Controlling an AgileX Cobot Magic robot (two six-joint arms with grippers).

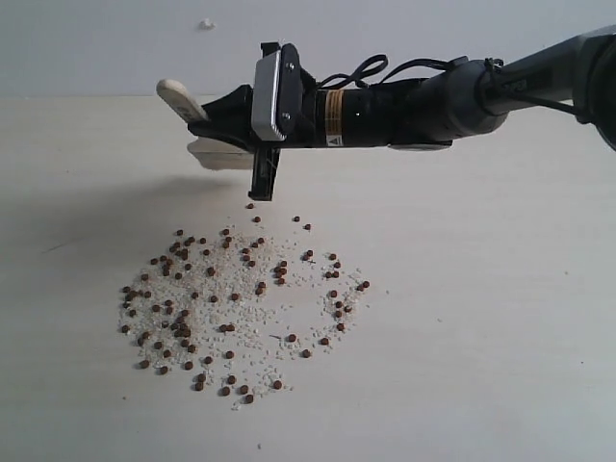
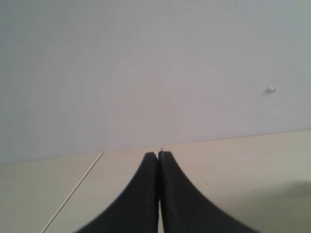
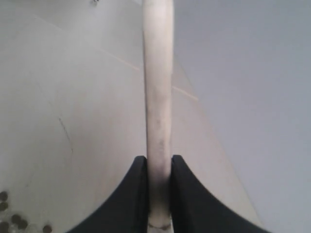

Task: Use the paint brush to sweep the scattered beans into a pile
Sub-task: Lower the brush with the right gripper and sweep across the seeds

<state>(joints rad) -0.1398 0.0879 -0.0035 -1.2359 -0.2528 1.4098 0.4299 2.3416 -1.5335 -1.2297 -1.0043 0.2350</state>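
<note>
- Right gripper (image 1: 214, 117): you see it reaching in from the right side of the table and across the middle, well above the surface. Its fingers (image 3: 138, 194) are clamped on the paint brush (image 1: 179, 97), one on each side of the pale cream handle.
- Paint brush: in the right wrist view the handle (image 3: 158, 87) runs straight out from between the fingers, away from the camera. In the exterior view the rounded handle end points up and to the left. A pale flat part shows just below the fingers. The bristles do not touch the table.
- Beans (image 1: 231, 298): they lie in a loose, broad scatter on the table top, mixed with fine white grains (image 1: 252, 306). The scatter sits on the near side of the brush, and its farthest beans lie almost under the gripper. They are thickest on the left side and thin toward the right. A few show at one corner of the right wrist view (image 3: 9, 216).
- Left gripper (image 2: 159, 155): its two black fingers are pressed together tip to tip with nothing between them, above bare table.
- Markings: a yellowish label (image 1: 334, 117) wraps the right arm behind the wrist camera housing (image 1: 274, 94). Its print is too small for you to read.
- Wall: a small white speck (image 2: 269, 90) sits on the wall beyond the far edge.
</note>
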